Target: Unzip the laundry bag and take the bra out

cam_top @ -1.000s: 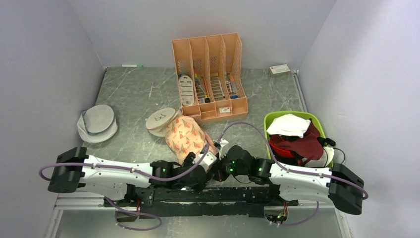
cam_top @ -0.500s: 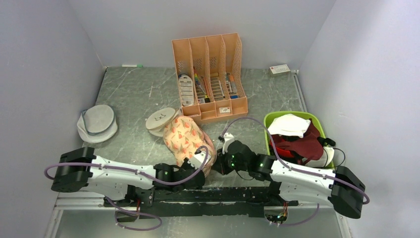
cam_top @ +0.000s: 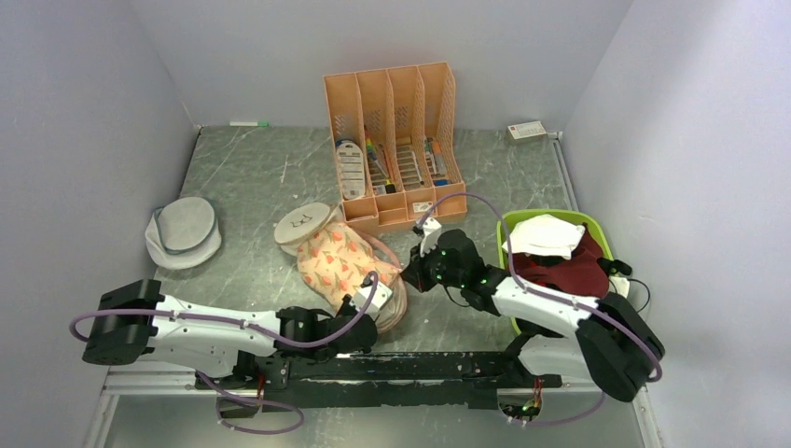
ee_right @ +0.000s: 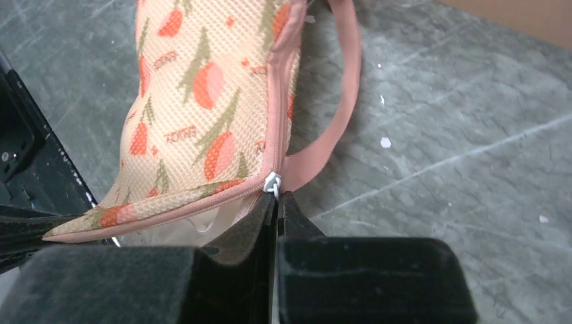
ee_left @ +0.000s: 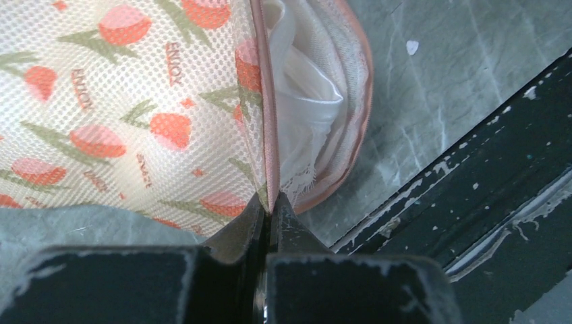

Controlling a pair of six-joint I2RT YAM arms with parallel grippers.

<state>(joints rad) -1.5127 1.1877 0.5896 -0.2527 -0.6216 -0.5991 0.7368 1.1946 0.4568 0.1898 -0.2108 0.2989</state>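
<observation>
The laundry bag [cam_top: 340, 266], peach-pink mesh with orange-red fruit print, lies on the table between my two arms. Its zip is partly open along the near side, and white bra fabric [ee_left: 300, 108] with a lace edge shows in the gap. My left gripper [ee_left: 270, 202] is shut on the pink edge of the bag's upper flap, at the bag's near corner [cam_top: 378, 301]. My right gripper [ee_right: 276, 196] is shut on the white zipper pull [ee_right: 272, 182], beside the pink loop strap [ee_right: 340, 115], at the bag's right side [cam_top: 411, 276].
An orange file organizer [cam_top: 396, 140] stands just behind the bag. A green basket [cam_top: 505, 233] full of clothes sits to the right. A round beige pouch [cam_top: 303, 224] touches the bag's far left, with a grey-white pouch [cam_top: 184, 231] further left. A black rail [cam_top: 420, 364] runs along the near edge.
My left gripper has closed on the bag's edge and drawn slightly left. My right gripper has travelled away from the bases with the zipper pull, opening the zip further.
</observation>
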